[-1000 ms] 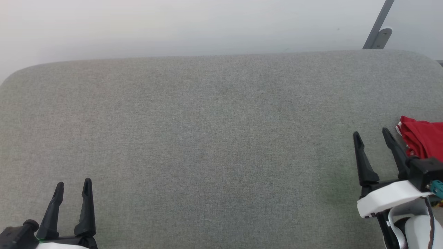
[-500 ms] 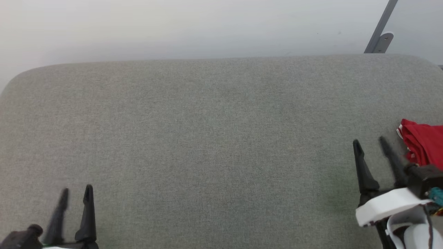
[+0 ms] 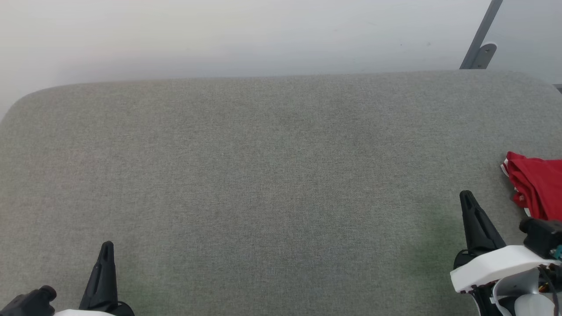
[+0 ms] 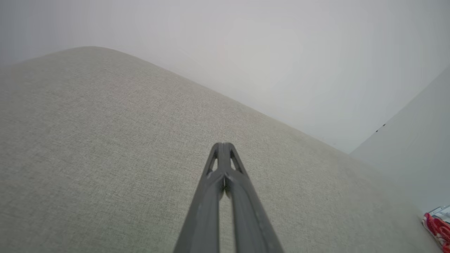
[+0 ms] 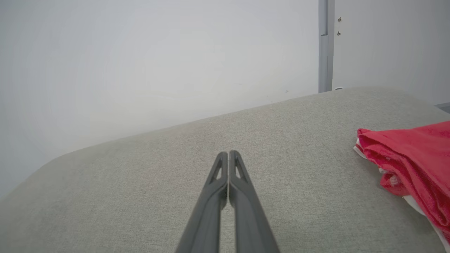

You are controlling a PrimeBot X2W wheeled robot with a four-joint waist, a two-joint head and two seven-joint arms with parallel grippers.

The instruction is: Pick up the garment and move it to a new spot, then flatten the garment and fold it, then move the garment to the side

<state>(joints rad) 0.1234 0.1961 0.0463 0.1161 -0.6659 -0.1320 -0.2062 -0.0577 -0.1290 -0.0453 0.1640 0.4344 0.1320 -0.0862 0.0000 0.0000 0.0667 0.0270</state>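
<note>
Two claws, both with fingers pressed together, nothing held.

Head view: left claw low at 7 o'clock, right claw at 5 o'clock, both over the grey bench. The garment sits at 3 o'clock on the bench's right side, cut by the frame edge, just beyond the right claw and apart from it. It lies bunched or loosely folded, with white trim at its near edge.

Left wrist view: left claw is together above bare bench. A red scrap of the garment shows far off at 4 o'clock, well apart.

Right wrist view: right claw is together, with the garment at 3 o'clock, layers stacked, no contact.

Risks, as I judge them: the garment lies close to the bench's side, so a sideways nudge from the right claw could shove it off. Going in with fingers together would only push the cloth. Pinching only the top layer would pull the stack open.
</note>
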